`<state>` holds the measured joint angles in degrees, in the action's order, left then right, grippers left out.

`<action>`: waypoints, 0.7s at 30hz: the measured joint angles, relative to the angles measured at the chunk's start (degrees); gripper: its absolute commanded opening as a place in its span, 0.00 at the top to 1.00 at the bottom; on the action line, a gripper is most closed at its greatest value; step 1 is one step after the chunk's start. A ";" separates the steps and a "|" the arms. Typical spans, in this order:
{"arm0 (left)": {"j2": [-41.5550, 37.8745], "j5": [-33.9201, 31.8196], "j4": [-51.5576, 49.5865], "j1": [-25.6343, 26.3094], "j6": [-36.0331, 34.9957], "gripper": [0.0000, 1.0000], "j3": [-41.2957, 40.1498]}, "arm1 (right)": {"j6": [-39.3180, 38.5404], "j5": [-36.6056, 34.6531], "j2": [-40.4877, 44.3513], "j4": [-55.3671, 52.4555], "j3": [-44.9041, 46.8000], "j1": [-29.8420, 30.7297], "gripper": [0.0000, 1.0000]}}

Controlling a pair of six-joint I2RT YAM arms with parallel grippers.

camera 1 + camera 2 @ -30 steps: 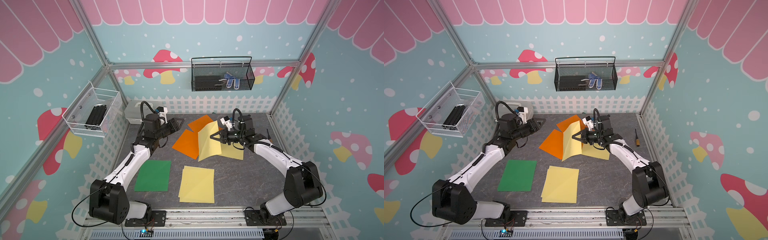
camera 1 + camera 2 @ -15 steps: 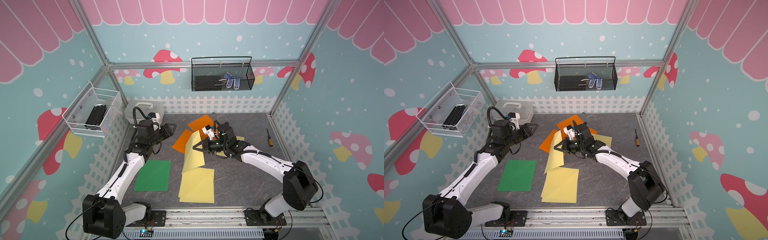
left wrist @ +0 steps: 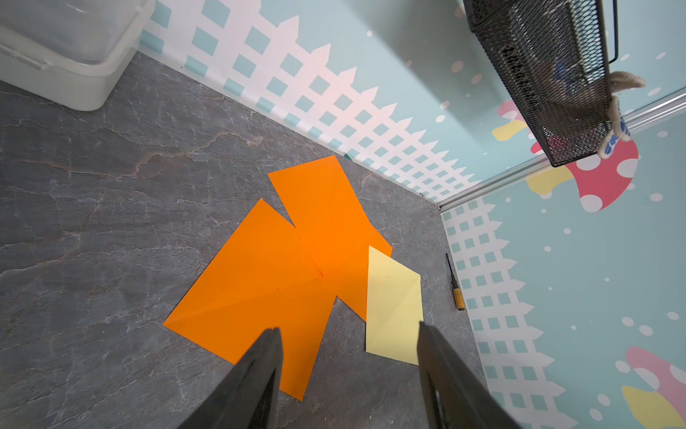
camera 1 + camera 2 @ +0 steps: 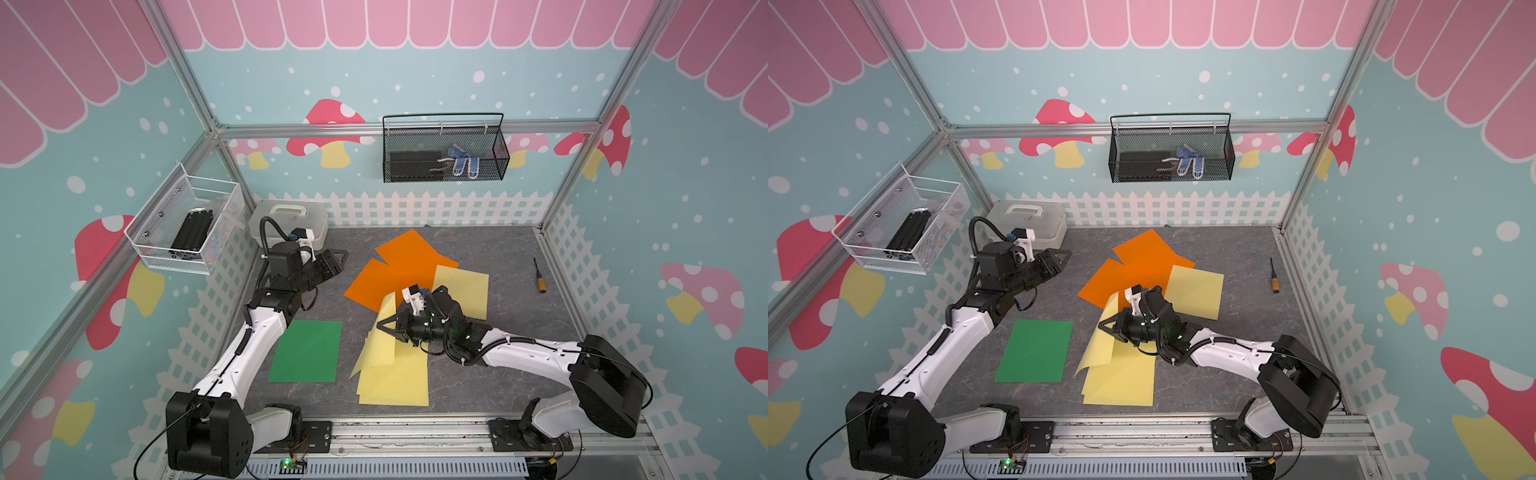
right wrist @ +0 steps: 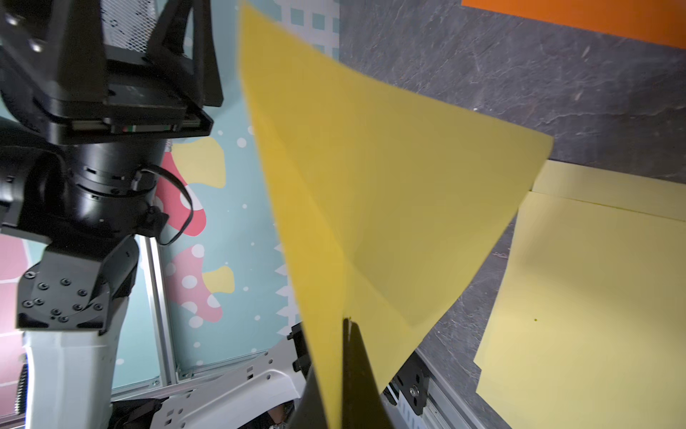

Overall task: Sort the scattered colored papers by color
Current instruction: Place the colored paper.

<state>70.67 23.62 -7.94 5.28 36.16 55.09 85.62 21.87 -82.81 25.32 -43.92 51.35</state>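
Right wrist view: the right gripper (image 5: pixel 347 323) has its jaws pressed together on one edge of a pale yellow sheet (image 5: pixel 389 204), which fans out from the pinch, creased and hanging free.
Held sheet from above: in both top views it droops from the gripper over the far left part of the yellow pile (image 4: pixel 399 382). Whether its low corner touches the pile, I cannot tell.
Yellow pile: flat on the mat near the front rail, just beside the green sheet (image 4: pixel 305 351). The wrist view shows at least two sheets with edges slightly offset.
Other papers: two overlapping orange sheets (image 4: pixel 399 266) lie toward the back, and one more yellow sheet (image 4: pixel 465 286) laps their edge.
Left gripper: left gripper (image 3: pixel 347 334) hovers near the orange sheets with its jaws spread and nothing between them.
Step in hand: probably laying the held yellow sheet on the yellow pile.
Doing it well: lower the sheet so the hanging edge lands first, then draw the pinch toward the right so it unrolls flat and square on the pile. Let go only once it is low.
Risk: a high release would let the creased sheet slide toward the green one.
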 measured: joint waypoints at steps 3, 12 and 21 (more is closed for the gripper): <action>0.00 0.44 0.04 -0.11 0.00 0.39 -0.11 | 0.96 -1.31 0.79 1.88 1.66 0.04 1.00; 0.00 0.85 0.02 -0.39 0.00 0.39 -0.68 | 3.21 -2.60 0.33 5.53 7.26 0.04 1.00; 0.04 1.66 0.04 -0.46 0.00 0.39 -0.74 | 5.75 -3.02 -3.41 11.87 16.28 0.04 1.00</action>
<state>70.72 25.28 -7.90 4.82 36.16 54.35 91.37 18.85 -86.21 37.19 -27.64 51.40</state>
